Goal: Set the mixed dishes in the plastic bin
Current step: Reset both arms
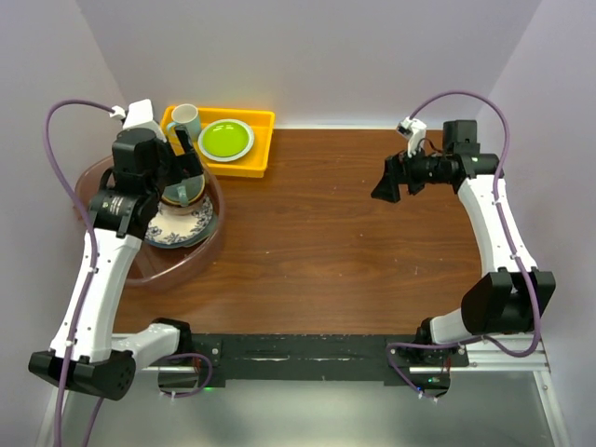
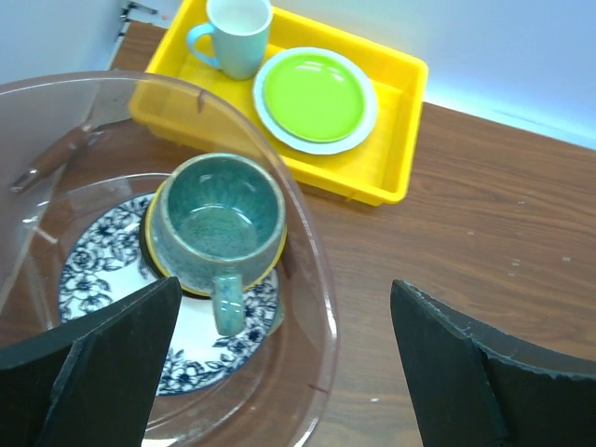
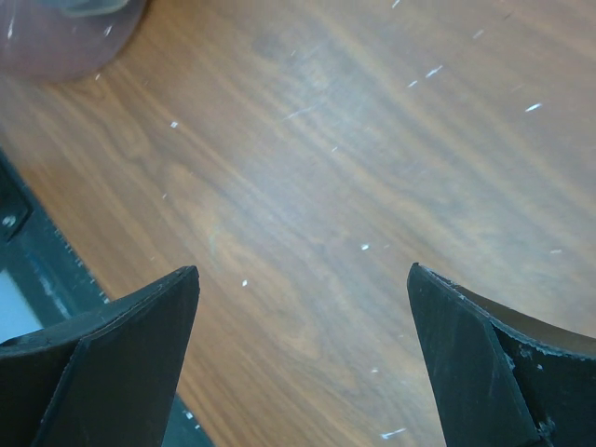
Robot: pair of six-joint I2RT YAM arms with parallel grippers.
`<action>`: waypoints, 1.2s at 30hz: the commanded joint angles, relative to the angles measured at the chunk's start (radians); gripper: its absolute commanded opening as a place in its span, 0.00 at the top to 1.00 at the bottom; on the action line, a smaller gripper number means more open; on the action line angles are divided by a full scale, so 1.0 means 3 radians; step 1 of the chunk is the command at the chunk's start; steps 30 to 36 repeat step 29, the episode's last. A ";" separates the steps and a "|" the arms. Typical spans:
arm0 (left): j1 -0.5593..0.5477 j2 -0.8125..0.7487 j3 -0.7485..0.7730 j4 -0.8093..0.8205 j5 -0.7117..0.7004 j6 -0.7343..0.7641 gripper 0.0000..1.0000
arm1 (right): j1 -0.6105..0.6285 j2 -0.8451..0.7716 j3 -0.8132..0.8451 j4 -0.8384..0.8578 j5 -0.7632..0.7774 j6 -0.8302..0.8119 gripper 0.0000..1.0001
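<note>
We find the teal glazed mug (image 2: 219,219) upright inside the large round transparent pinkish plastic bin (image 2: 65,130), which sits at the tabletop's left edge toward the far left corner. The mug rests on a dark, yellow-rimmed dish we cannot identify, itself on a blue-and-white floral round plate (image 2: 93,270).

The left tool (image 2: 284,289) hangs above them, spread wide and holding nothing. The right tool (image 3: 303,272) is equally wide and unladen, over the wood near the far right corner.

We judge the main risk to lie in lowering the left arm. Its right-hand finger sits well above the bin's thin rim, but a descent could hook the rim and drag or tilt the light bin. The mug stands on stacked dishes, so a jolt might slide it. The yellow rectangular plastic tray (image 2: 391,140) just beyond the bin, holding a white mug (image 2: 237,37) and a lime-green plate (image 2: 315,95), could also be bumped.

The tabletop (image 1: 354,242) is brown wood-grain flecked with pale specks. Plain pale walls enclose it on three sides.
</note>
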 commanded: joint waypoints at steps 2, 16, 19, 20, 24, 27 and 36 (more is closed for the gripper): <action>0.0023 -0.0153 0.0285 -0.0036 0.0320 -0.0077 0.00 | -0.0183 -0.0178 0.0353 0.0206 0.0115 0.0140 0.02; 0.0023 -0.0312 0.0438 -0.0021 0.0617 -0.0144 0.00 | -0.0439 -0.0122 0.1284 0.0365 0.0748 0.0867 0.02; 0.0023 -0.0292 0.0494 -0.0021 0.0658 -0.0149 0.00 | -0.0444 -0.0234 0.1259 0.0503 0.1040 0.0897 0.02; 0.0023 -0.0297 0.0495 -0.0016 0.0668 -0.0154 0.00 | -0.0444 -0.0275 0.1243 0.0544 0.1107 0.0918 0.02; 0.0023 -0.0307 0.0525 -0.0021 0.0699 -0.0164 0.00 | -0.0439 -0.0296 0.1294 0.0554 0.1301 0.0959 0.02; 0.0023 -0.0307 0.0551 -0.0021 0.0714 -0.0170 0.00 | -0.0444 -0.0326 0.1259 0.0615 0.1301 0.0908 0.02; 0.0023 -0.0307 0.0556 -0.0016 0.0724 -0.0170 0.00 | -0.0439 -0.0326 0.1228 0.0656 0.1261 0.0938 0.02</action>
